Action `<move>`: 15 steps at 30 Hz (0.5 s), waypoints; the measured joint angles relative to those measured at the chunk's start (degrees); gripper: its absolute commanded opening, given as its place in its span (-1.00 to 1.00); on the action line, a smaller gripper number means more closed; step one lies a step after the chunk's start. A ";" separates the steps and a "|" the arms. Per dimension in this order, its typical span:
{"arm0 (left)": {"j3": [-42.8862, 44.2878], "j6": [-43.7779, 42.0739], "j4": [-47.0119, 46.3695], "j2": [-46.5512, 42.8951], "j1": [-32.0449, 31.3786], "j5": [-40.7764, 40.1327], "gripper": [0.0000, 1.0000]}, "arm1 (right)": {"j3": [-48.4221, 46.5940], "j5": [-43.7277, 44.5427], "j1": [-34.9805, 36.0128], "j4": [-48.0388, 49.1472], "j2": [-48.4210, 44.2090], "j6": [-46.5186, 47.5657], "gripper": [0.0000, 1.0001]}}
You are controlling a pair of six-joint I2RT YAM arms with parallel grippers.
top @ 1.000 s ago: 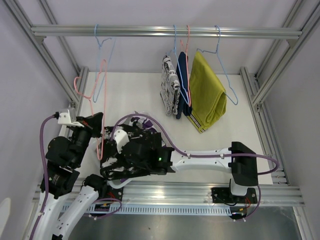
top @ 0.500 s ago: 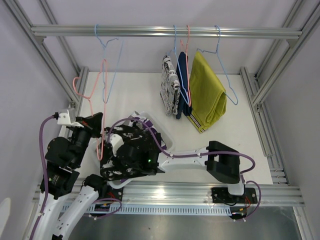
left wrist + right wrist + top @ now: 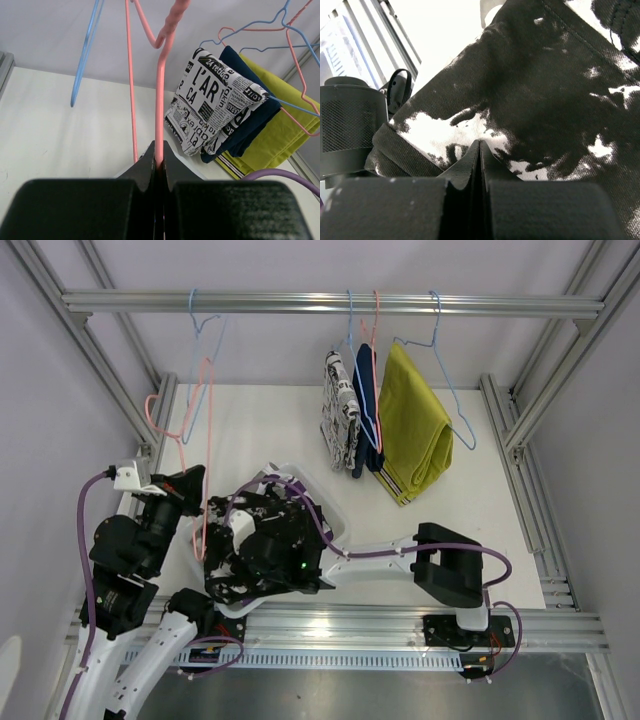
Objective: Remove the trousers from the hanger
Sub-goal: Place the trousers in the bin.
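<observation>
My left gripper (image 3: 203,508) is shut on the wire of an empty pink hanger (image 3: 206,440), which runs up from between its fingertips in the left wrist view (image 3: 159,150). My right gripper (image 3: 232,570) reaches across to the near left. It is shut, its tips (image 3: 479,145) pinching the black-and-white splotched trousers (image 3: 545,85), which lie bunched in a white bin (image 3: 330,515). White trousers with black print (image 3: 340,410), navy trousers (image 3: 367,410) and mustard yellow trousers (image 3: 415,425) hang on hangers from the rail.
An empty blue hanger (image 3: 200,350) hangs from the top rail (image 3: 300,303) at the left. Aluminium frame posts (image 3: 520,420) stand along both sides of the white table. My left arm's base (image 3: 350,125) sits close beside the bin.
My right arm has folded its elbow back and its gripper has moved down over the bin. More of the bin's white rim has come into view. The left gripper holds still.
</observation>
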State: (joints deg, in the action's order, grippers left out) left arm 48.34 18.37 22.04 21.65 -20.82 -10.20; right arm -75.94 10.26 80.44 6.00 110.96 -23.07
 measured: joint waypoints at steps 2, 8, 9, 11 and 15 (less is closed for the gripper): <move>0.00 0.00 0.00 0.00 0.00 0.00 -0.99 | -0.66 -0.39 -0.17 -1.33 0.02 0.17 -1.00; 0.00 0.00 0.00 -0.04 0.00 0.00 -0.99 | -3.76 -2.43 -0.87 -1.64 5.09 -0.79 -1.00; 0.00 0.00 0.00 -0.04 0.00 0.00 -0.99 | -4.13 -2.49 -1.01 -1.33 6.60 -1.20 -1.00; 0.00 0.00 0.00 -0.04 0.00 0.00 -0.99 | -4.33 -2.58 -1.31 -0.48 8.98 -2.16 -1.00; 0.00 0.00 0.00 -0.04 0.00 0.02 -0.99 | -4.31 -2.67 -1.55 0.04 9.57 -3.15 -1.00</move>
State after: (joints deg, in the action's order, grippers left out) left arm 48.34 18.37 22.04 21.61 -20.82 -10.17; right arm -80.25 7.60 78.89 6.04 120.53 -26.22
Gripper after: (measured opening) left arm 0.023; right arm 0.002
